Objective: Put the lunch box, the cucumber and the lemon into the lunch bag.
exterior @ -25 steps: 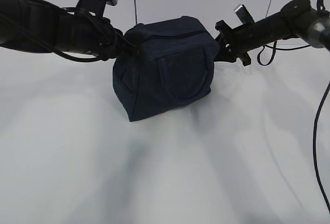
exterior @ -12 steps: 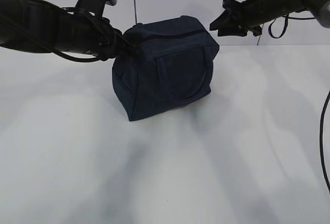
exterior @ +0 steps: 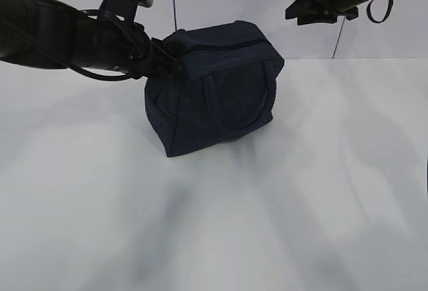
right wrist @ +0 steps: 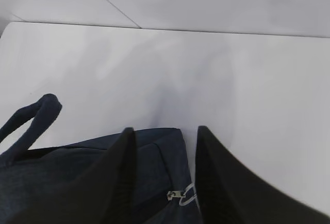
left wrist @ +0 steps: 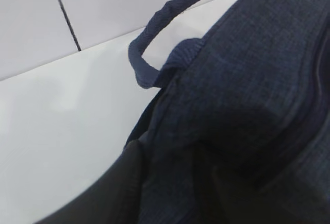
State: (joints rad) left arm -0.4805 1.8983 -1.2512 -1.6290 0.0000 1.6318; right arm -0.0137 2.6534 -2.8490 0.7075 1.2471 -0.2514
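Bag point(exterior: 217, 87) first: it sits toward the far edge of the table point(exterior: 214, 224), about midway across, zipper line running along its top from left to right, the silver pull point(right wrist: 181, 195) at the right-hand end. It looks zipped, so I'd guess the lunch box, cucumber and lemon are inside already; none of them shows anywhere. The left gripper point(exterior: 167, 60) is pressed against the bag's upper left corner, and its wrist view is filled with navy fabric and a loop handle point(left wrist: 154, 38); whether its fingers are pinching the cloth or have let go, I cannot tell from here. The right gripper point(exterior: 294, 7) hangs above and to the right of the bag, clear of it, fingers apart and empty, with the pull just below and between them in its own view. So the bag lies down and to the left of that gripper, while the left arm is the one touching it.
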